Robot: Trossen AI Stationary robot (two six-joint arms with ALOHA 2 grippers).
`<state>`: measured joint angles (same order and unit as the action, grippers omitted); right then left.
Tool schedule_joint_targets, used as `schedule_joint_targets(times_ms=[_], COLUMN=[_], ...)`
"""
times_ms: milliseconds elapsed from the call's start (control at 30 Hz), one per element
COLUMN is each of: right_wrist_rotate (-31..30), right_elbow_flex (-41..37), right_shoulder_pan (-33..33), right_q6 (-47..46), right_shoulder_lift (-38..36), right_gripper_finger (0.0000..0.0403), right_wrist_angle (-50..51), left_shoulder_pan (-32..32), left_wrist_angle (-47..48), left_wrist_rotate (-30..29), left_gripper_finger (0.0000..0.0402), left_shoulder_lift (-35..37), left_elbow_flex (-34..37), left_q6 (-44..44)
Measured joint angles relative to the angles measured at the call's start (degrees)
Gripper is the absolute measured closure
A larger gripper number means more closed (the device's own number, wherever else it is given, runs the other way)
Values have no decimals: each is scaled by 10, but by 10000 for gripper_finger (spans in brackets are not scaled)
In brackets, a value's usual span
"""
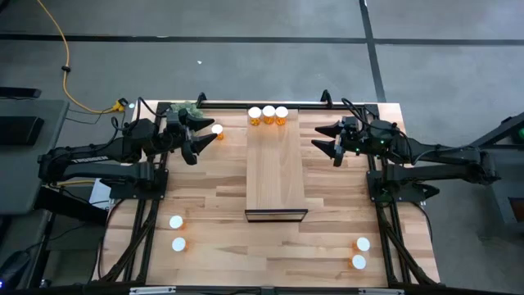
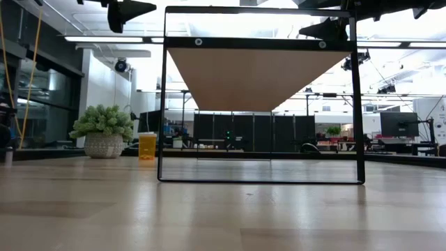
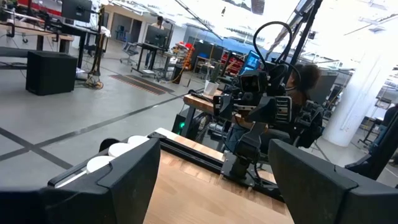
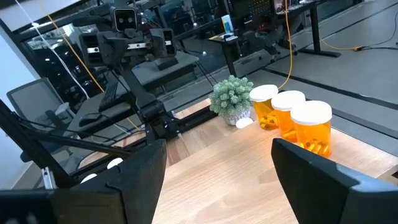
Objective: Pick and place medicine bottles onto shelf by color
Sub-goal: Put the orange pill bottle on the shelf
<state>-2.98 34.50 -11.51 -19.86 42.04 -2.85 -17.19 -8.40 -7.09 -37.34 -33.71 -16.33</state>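
Three medicine bottles (image 1: 268,115) crown the shelf (image 1: 276,172), unseen from the low view.

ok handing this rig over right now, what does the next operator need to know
Left end effector: open, empty, raised at the far left by the plant.
Right end effector: open, empty, raised right of the shelf.
Done: three medicine bottles stand in a row at the shelf's far end.
Left: five on the table: one bottle beside the left end effector, two near-left, two near-right.
Contents look orange throughout; colour sorting can't be judged.
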Motion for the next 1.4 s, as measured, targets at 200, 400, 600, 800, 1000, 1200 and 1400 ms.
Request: schedule_joint_targets(times_ms=[200, 400, 600, 800, 1000, 1200, 1400], right_wrist_rotate=[0, 11, 47, 104, 165, 167, 144], right_elbow_flex=[0, 64, 235, 280, 213, 139, 80], right_shoulder_pan=[0, 2, 39, 143, 312, 469, 567], right_q6=[-5, -114, -207, -423, -673, -927, -1088], right_shoulder_lift=[0, 10, 85, 160, 182, 184, 184], right_gripper_finger=[121, 121, 121, 121, 121, 121, 121], right_wrist_angle=[0, 121, 517, 772, 753, 604, 509], left_shoulder_pan=[0, 0, 0, 0, 0, 0, 0], left_wrist_angle=[0, 0, 1, 21, 42, 43, 43], left_wrist_rotate=[0, 0, 0, 0, 0, 0, 0], left_gripper_finger=[113, 113, 113, 113, 113, 113, 113], left_shoulder_lift=[0, 0, 0, 0, 0, 0, 0], left_elbow_flex=[0, 0, 0, 0, 0, 0, 0], left_q6=[0, 5, 5, 5, 5, 5, 5])
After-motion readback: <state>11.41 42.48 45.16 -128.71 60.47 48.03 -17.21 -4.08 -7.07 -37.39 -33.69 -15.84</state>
